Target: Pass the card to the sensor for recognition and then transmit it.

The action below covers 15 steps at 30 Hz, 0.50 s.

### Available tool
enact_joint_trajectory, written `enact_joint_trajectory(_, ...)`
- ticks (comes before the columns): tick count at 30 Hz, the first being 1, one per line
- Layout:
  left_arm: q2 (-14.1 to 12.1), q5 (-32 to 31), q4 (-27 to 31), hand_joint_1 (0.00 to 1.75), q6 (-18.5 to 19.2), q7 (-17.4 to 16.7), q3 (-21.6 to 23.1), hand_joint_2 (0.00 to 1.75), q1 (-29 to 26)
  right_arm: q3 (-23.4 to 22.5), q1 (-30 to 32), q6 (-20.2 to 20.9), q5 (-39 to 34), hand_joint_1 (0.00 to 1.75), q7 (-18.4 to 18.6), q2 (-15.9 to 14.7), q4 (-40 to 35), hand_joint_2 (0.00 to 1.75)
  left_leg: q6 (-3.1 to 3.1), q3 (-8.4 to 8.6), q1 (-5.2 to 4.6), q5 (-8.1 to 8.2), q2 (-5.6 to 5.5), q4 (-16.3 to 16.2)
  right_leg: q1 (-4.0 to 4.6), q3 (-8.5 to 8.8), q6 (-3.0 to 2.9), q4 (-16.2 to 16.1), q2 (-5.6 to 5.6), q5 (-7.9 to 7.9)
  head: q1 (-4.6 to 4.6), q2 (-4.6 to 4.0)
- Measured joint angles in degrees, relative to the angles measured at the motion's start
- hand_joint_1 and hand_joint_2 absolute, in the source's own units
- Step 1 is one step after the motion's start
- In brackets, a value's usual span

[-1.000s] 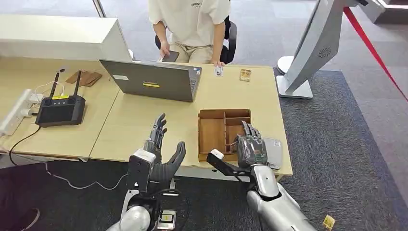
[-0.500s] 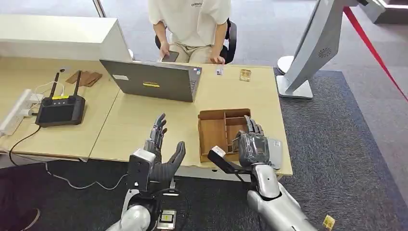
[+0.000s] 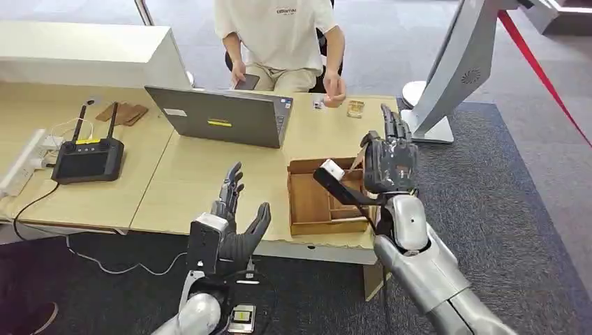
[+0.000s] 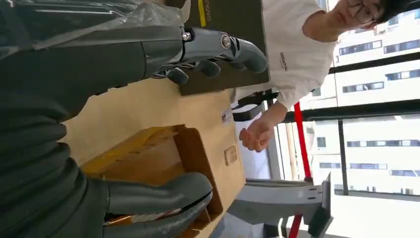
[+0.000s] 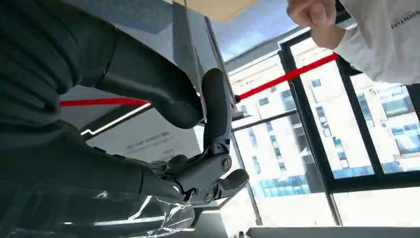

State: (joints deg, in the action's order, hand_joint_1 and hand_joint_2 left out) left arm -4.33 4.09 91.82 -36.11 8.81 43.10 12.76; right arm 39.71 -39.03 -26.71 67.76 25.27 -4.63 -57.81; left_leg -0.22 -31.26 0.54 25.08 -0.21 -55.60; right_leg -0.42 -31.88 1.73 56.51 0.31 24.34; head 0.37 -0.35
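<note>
Card (image 5: 195, 64) is the tricky bit here, so going view by view

Head view: the right hand (image 3: 389, 164) is up in the air over the far right part of the wooden compartment tray (image 3: 307, 202), which sits near the tabletop's near edge towards the right corner. The back of the hand faces the camera, so I can't make out the card from here. The left hand (image 3: 234, 216) hovers just off the near edge, fingers spread, holding nothing. A person (image 3: 279, 35) sits at the far edge behind the laptop (image 3: 223, 115), with one hand (image 3: 334, 94) over the far right corner.

Left wrist view: the left hand (image 4: 99, 99) is wide open, with the thumb (image 4: 158, 198) well apart from the fingers (image 4: 218, 49). The tray (image 4: 188, 148) and the person's hand (image 4: 255, 136) are beyond it.

Right wrist view: here's the card, seen edge-on as a thin sliver, pinched between the thick thumb (image 5: 148, 84) and a dark finger (image 5: 215, 114) of the right hand (image 5: 124, 124). The person's hand (image 5: 309, 12) is further out, loosely curled.

My read is that this is the hand-over part, with the card lifted and pointed towards the person. I can't see a sensor, so no idea whether the scan is sorted. The next move probably needs a steady reach across to the far edge, keeping the pinch tight until the person has hold of the card
</note>
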Motion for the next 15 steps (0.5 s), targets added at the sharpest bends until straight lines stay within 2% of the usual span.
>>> enact_joint_trajectory(10,0.68,0.37,-0.87,0.0,0.0,0.66,0.04,1.75,0.54,-1.25,-1.82,0.54,0.37,1.75,0.02,-1.09,-4.61,1.75,0.0,-0.01,0.01,0.0,0.0,0.0,0.0,0.0,0.0,0.0,0.01,0.0,-0.02,0.0)
enact_joint_trajectory(15,1.09,2.95,-1.68,0.0,0.0,1.92,0.63,1.75,1.72,-1.18,-3.71,2.9,0.7,1.75,-0.02,-1.11,-4.44,1.75,0.0,-0.02,0.0,-0.01,-0.01,0.01,0.0,0.01,0.0,0.01,0.01,-0.02,-0.02,0.0)
